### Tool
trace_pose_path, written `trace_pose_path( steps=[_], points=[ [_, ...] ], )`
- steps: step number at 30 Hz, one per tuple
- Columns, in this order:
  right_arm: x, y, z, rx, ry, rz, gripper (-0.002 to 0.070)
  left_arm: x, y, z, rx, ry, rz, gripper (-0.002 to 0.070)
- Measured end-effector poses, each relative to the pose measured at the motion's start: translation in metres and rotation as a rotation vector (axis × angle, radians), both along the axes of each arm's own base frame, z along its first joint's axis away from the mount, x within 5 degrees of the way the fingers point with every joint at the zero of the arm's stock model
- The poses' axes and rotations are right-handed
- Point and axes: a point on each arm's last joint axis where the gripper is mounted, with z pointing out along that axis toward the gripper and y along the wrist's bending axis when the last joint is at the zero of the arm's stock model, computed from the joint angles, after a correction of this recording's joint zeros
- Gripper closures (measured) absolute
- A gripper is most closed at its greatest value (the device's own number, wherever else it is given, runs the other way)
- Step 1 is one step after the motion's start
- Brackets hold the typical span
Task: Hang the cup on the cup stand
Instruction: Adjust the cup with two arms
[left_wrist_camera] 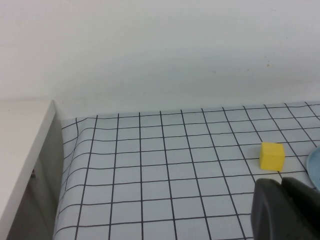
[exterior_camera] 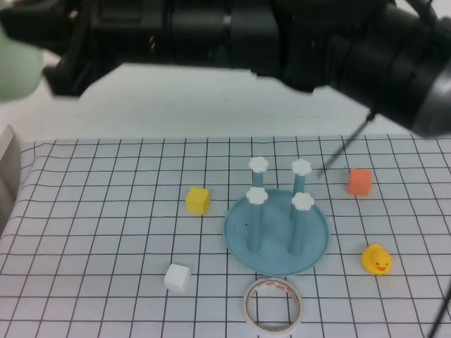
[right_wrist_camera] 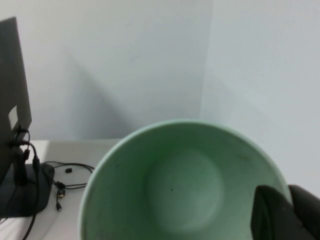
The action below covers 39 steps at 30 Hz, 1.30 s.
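The pale mint-green cup [right_wrist_camera: 182, 187] is held high above the table, its open mouth facing the right wrist camera. My right gripper [right_wrist_camera: 286, 194] is shut on its rim, one finger inside the wall and one outside. From above, the cup [exterior_camera: 14, 63] shows as a blurred green shape at the top left, beside the dark right arm [exterior_camera: 232, 35] that crosses the top. The blue cup stand [exterior_camera: 278, 245] stands mid-table with four white-capped pegs, all bare. My left gripper [left_wrist_camera: 281, 192] is shut and empty, well above the grid cloth, with the stand's rim [left_wrist_camera: 315, 167] just beyond it.
On the checked cloth lie a yellow cube [exterior_camera: 198, 200], an orange cube [exterior_camera: 359, 182], a white cube [exterior_camera: 177, 277], a yellow duck [exterior_camera: 377, 259] and a white tape ring [exterior_camera: 273, 304] just in front of the stand. A white ledge [left_wrist_camera: 20, 150] borders the table's left side.
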Motion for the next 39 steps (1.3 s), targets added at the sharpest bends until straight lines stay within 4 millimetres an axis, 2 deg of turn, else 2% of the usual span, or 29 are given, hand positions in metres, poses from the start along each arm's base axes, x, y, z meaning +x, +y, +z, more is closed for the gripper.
trace_pose_path(
  steps=[5,8,13,22,25,28,33,36,39],
  points=[
    [-0.024,-0.007,-0.01,-0.011,0.002,-0.017,0.0658,0.0,0.0,0.0,0.002,0.0,0.0,0.0676],
    [-0.033,-0.023,-0.016,0.004,-0.019,-0.068,0.0657,0.0,0.0,0.0,0.003,0.0,-0.001,0.0676],
    [-0.05,-0.052,-0.035,-0.069,-0.047,-0.143,0.0657,0.0,0.0,0.0,0.003,0.0,-0.001,0.0677],
    [-0.079,-0.082,-0.059,-0.156,-0.094,-0.113,0.0657,0.0,0.0,0.0,0.014,-0.001,0.0,0.0676],
    [-0.084,-0.089,-0.063,-0.182,-0.121,-0.121,0.0657,0.0,-0.001,0.002,-0.057,-0.014,0.0,0.0677],
    [-0.086,-0.096,-0.064,-0.207,-0.166,-0.15,0.0657,0.0,-0.004,0.005,-0.281,-0.017,0.006,0.0676],
    [-0.081,-0.1,-0.063,-0.263,-0.273,-0.207,0.0657,-0.002,-0.015,0.008,-0.888,0.101,-0.028,0.0676],
    [-0.08,-0.101,-0.063,-0.29,-0.325,-0.222,0.0657,-0.005,-0.024,0.009,-1.108,0.194,-0.082,0.0676],
    [-0.079,-0.102,-0.064,-0.314,-0.382,-0.223,0.0657,-0.007,-0.03,0.012,-1.252,0.261,-0.132,0.0676]
  ],
)
